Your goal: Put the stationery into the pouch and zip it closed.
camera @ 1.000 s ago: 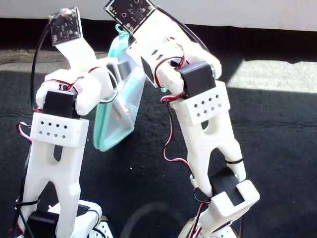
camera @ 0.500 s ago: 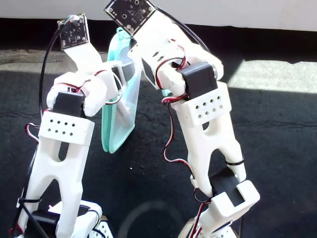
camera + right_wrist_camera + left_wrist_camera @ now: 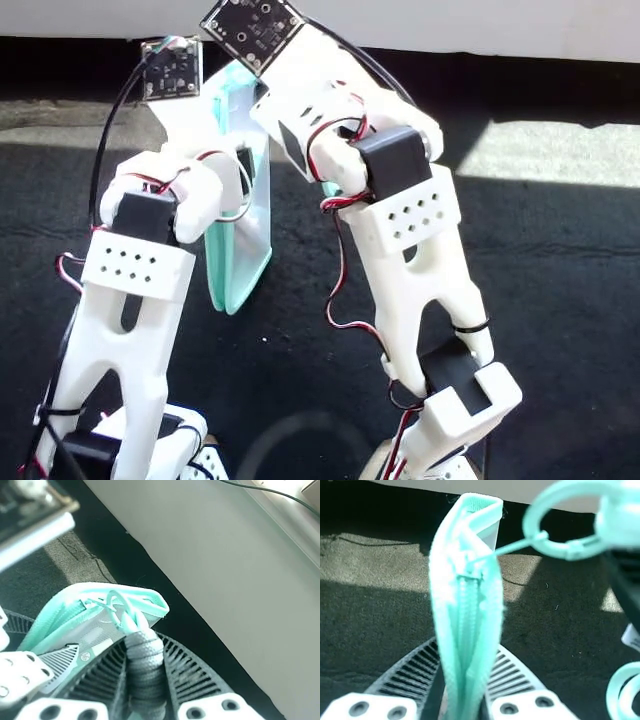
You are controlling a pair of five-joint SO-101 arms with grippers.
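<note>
Plainly, we see the left pincer (image 3: 466, 652) clenched on the zipper edge of the mint-green translucent plastic pouch (image 3: 465, 580); the right pincer (image 3: 142, 637) is pinched tight on the grey pull at the pouch's zip end. Held between them, the pouch stands upright and edge-on over the black cloth table (image 3: 540, 260); whether its lower corner touches the cloth we cannot tell.

The left arm (image 3: 130, 300) and right arm (image 3: 420, 260) flank the upright pouch (image 3: 240, 250), walling off its sides. The left pincer (image 3: 465, 650) clamps its zip edge and the right pincer (image 3: 142, 640) the zip's grey pull, blocking the top. Past the right arm, away from the pouch, bare bench (image 3: 560, 270) leaves room.
</note>
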